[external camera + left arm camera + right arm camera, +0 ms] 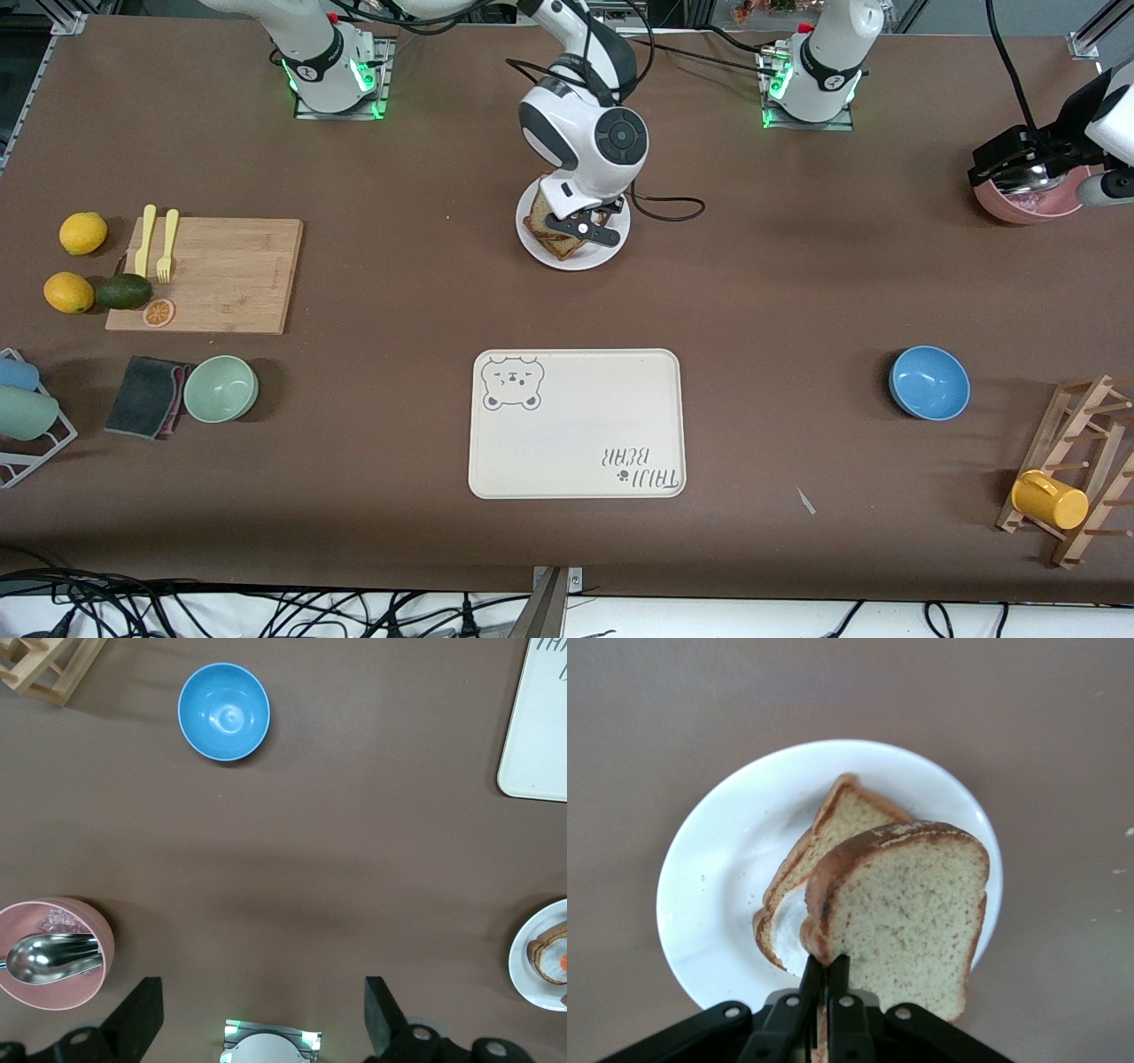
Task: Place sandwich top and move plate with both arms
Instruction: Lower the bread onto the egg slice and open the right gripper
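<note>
The white plate [574, 260] [718, 877] lies near the middle of the table, closer to the robots' bases than the tray. On it rests a bread slice with fried egg [849, 815]. My right gripper [585, 232] [826, 964] is over the plate, shut on the crust edge of the sandwich top [904, 904] [547, 232]. The slice is held tilted above the egg slice. My left gripper [1019, 164] [263, 1010] waits open and empty over a pink bowl [1032, 208] [89, 979] at the left arm's end of the table. The plate's rim [532, 974] also shows in the left wrist view.
A cream bear tray [576, 425] lies nearer the front camera than the plate. A blue bowl [928, 383] and a mug rack [1076, 470] are toward the left arm's end. A cutting board [221, 275], a green bowl [221, 388] and lemons [82, 233] are toward the right arm's end. A spoon [53, 957] lies in the pink bowl.
</note>
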### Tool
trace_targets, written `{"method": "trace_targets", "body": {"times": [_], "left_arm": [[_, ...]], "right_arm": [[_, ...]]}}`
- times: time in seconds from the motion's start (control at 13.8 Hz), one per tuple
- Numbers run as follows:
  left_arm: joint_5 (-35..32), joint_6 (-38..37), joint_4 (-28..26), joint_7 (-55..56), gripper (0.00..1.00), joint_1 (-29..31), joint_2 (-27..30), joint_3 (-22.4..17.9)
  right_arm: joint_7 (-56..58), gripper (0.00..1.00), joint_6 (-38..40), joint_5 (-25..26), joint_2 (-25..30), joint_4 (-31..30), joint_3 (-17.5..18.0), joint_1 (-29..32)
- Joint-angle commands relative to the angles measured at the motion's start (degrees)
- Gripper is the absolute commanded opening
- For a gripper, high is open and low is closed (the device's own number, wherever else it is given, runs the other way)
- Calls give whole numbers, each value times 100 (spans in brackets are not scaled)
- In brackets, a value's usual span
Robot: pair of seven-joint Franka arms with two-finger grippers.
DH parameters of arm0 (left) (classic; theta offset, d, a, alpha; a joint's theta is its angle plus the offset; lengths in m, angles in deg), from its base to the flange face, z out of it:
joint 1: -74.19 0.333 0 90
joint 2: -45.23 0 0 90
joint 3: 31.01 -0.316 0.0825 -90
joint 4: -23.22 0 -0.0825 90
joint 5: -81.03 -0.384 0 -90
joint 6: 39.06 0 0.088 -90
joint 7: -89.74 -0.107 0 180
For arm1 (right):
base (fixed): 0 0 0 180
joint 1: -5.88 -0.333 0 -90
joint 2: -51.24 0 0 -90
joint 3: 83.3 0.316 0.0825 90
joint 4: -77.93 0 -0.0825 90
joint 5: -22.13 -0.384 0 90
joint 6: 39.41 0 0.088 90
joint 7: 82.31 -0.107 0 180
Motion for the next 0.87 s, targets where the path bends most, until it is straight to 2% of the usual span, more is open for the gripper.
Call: {"method": "trace_targets", "body": {"times": [0.0, 0.07, 0.15, 0.58, 0.8], "left_arm": [[-85, 84, -72, -79, 100, -72, 23, -38], [-85, 84, -72, -79, 100, -81, 23, -38], [-85, 101, -72, -79, 100, -81, 23, -38], [135, 294, -230, -62, 100, -81, -56, -38], [135, 548, -361, -62, 100, -142, -109, -12]], "right_arm": [[-98, 0, 17, -76, -178, 245, -78, -133], [-98, 14, 8, -84, -170, 263, -78, -125], [-115, 99, 17, -76, -169, 289, -78, -125], [60, 100, 201, -32, 93, 570, -271, 103], [953, 100, 585, -75, 550, 562, -525, 428]]}}
